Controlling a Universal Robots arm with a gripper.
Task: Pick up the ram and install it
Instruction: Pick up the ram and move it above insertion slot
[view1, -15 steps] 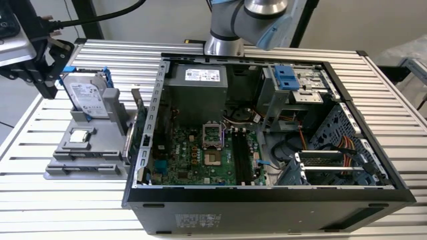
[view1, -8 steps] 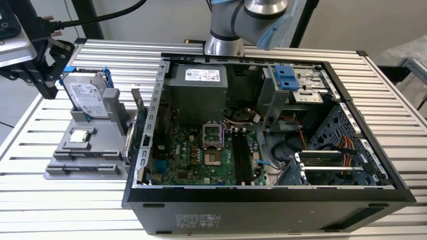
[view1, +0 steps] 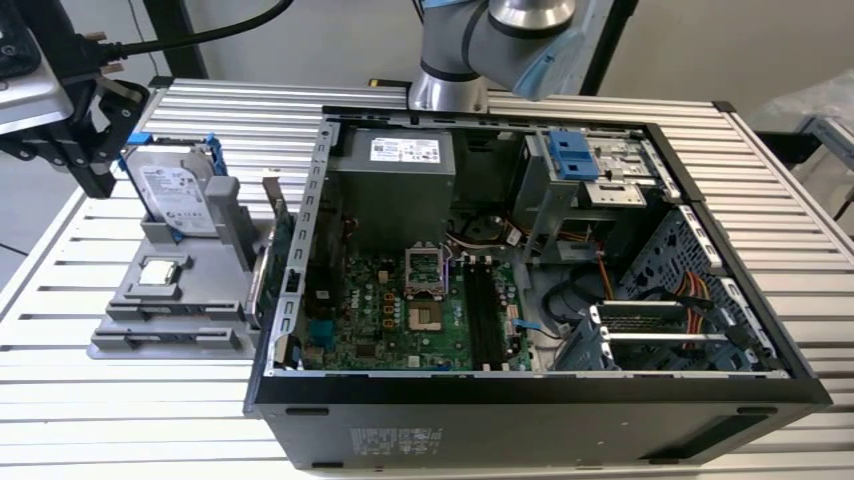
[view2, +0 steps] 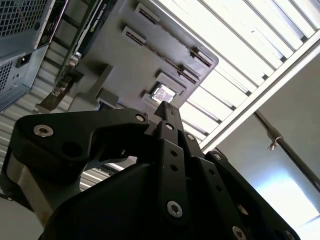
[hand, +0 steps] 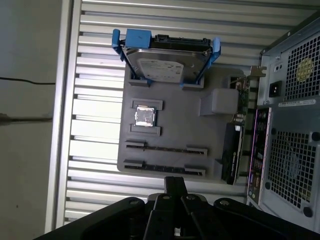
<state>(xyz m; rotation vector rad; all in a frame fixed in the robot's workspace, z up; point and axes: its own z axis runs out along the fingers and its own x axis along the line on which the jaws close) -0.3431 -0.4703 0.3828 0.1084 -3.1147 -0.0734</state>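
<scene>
Over the edge of the grey tray (hand: 170, 115) hung the claw (hand: 175, 182), clear of every part. It was shut, and nothing was seen in its hold.

The ram (hand: 165, 148) was judged to be the thin dark strip standing on edge between the end brackets of the tray's long holders; which of the two holders carried it could not be settled. The pick had not yet been made.

Assessment of the step in hand: the claw should come down square to the strip and centred along its length. It should take the strip by its flat faces and draw it straight up out of the brackets without twisting. The processor chip (hand: 145, 116) lay just beside the holders. The hard drive (hand: 167, 62) in its blue frame stood beyond that. An expansion card (hand: 231, 150) stood at the tray's side next to the computer case (view1: 534, 410), so sideways room was limited.

The case lay open, its black motherboard slots (view1: 481, 310) exposed. Tray and case rested on a slatted metal table (view1: 200, 110). Plain grey flooring with a loose cable lay beyond the table edge.
</scene>
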